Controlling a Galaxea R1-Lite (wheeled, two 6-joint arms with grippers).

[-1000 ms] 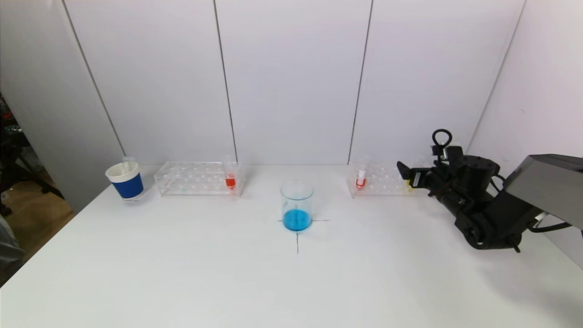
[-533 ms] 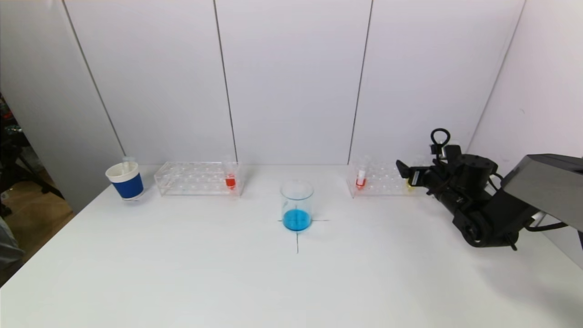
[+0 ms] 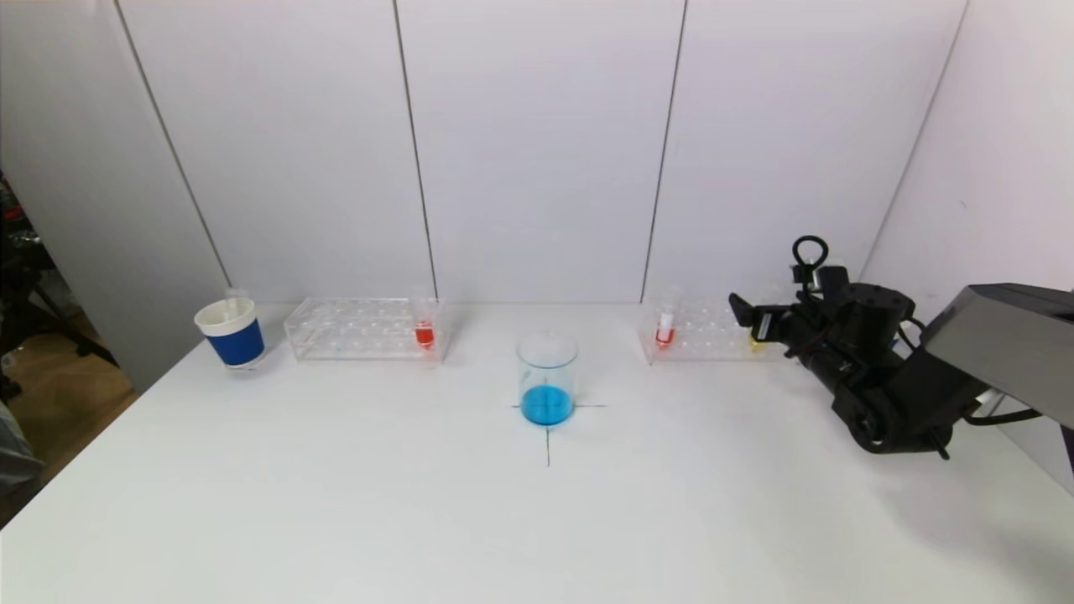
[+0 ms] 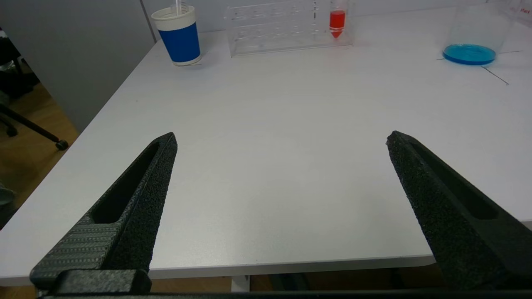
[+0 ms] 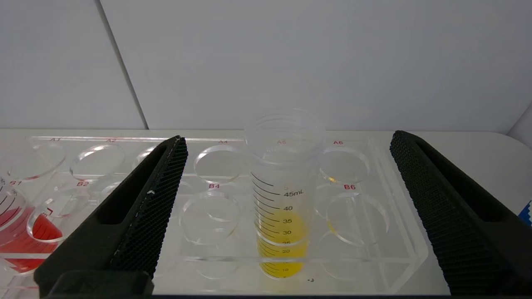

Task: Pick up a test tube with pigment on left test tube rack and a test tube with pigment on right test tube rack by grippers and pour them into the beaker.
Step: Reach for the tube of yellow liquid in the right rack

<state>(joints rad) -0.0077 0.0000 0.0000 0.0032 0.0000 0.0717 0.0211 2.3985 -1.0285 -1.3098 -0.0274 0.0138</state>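
Note:
The clear beaker [image 3: 547, 376] with blue liquid stands at the table's middle. The left rack [image 3: 365, 329] holds a red-pigment tube [image 3: 424, 327]. The right rack [image 3: 701, 331] holds a red-pigment tube [image 3: 664, 329] and a yellow-pigment tube [image 5: 282, 195]. My right gripper [image 3: 742, 315] is open just in front of the right rack, and in the right wrist view [image 5: 286, 143] the yellow tube stands between the spread fingers, untouched. My left gripper [image 4: 280, 139] is open and empty above the table's near left part, out of the head view.
A blue and white paper cup [image 3: 232, 333] with a stick in it stands left of the left rack. A black cross is marked on the white table [image 3: 419, 503] under the beaker. Walls close the back and right side.
My right gripper has crept a little forward and left toward the right rack. Nothing else has moved.

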